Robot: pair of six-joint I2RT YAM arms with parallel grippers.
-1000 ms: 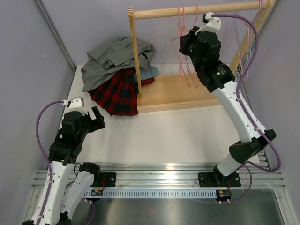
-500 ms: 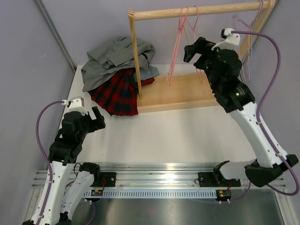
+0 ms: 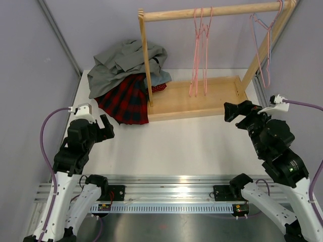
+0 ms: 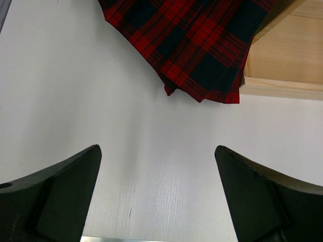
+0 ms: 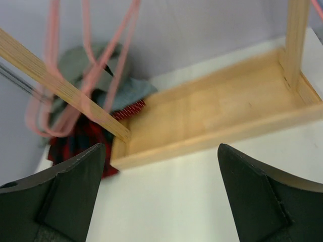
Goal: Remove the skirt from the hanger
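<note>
Right pincer (image 3: 231, 112) has drawn back from the rail (image 3: 217, 11) to the bench (image 3: 192, 146) right edge; I read it and left pincer (image 3: 106, 127) both open, empty. Skirt (image 3: 123, 103) lies near far-left corner; hanger (image 3: 199, 50) hangs on rail.

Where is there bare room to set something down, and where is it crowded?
Bare tabletop lies between the rack base, left gripper and right gripper, right of the skirt. The far-left corner is crowded: skirt under a grey garment.

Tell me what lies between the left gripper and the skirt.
Nothing but bare table separates the left gripper from the skirt, seen in the left wrist view.
</note>
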